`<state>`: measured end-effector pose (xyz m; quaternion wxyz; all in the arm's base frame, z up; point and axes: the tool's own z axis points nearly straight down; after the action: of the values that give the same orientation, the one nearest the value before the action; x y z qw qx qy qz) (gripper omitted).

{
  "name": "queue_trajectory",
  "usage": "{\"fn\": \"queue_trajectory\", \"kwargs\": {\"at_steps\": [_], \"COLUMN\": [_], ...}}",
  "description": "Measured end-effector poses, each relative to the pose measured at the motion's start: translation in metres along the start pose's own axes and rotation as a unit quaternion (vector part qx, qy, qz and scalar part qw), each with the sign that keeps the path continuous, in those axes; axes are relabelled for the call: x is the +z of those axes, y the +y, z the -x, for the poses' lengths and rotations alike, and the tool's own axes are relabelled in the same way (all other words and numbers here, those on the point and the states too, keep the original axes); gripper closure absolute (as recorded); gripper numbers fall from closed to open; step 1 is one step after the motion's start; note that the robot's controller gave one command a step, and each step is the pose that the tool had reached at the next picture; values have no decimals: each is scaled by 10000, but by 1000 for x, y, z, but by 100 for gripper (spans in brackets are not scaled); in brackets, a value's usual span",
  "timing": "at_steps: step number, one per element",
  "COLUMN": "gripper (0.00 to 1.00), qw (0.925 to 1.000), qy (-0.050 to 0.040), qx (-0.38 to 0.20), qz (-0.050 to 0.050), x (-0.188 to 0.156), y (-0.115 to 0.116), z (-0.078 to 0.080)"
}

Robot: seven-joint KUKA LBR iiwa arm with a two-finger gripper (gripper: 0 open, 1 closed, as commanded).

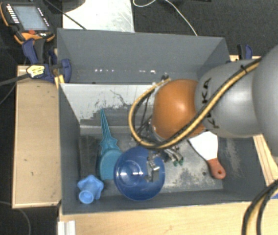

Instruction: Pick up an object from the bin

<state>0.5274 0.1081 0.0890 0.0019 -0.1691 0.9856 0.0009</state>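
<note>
My gripper (154,164) reaches down below the arm's orange cover, at the right rim of a round, translucent blue bowl (131,177) that lies near the bin's front wall. Whether it grips the rim is hidden. A light blue bulb with a long pointed nozzle (107,153) lies just left of the bowl, its nozzle pointing to the back. At the front left corner lies a small light blue plastic piece (89,188). Right of the gripper lies a white flat thing with an orange handle (212,163), partly under the arm.
The arm and its orange cover hang over the bin's middle and right, hiding the floor beneath. Bare grey floor shows at the back left and in front of the orange handle.
</note>
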Motion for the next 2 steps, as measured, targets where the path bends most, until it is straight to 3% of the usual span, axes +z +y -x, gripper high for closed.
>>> {"fn": "queue_trajectory", "kwargs": {"at_steps": [1,2], "gripper": [100,100], "qw": [9987,9987], "qy": [-42,-42], "qx": [502,508], "qz": [0,1], "x": [9,9], "y": [12,12], "z": [17,17]}}
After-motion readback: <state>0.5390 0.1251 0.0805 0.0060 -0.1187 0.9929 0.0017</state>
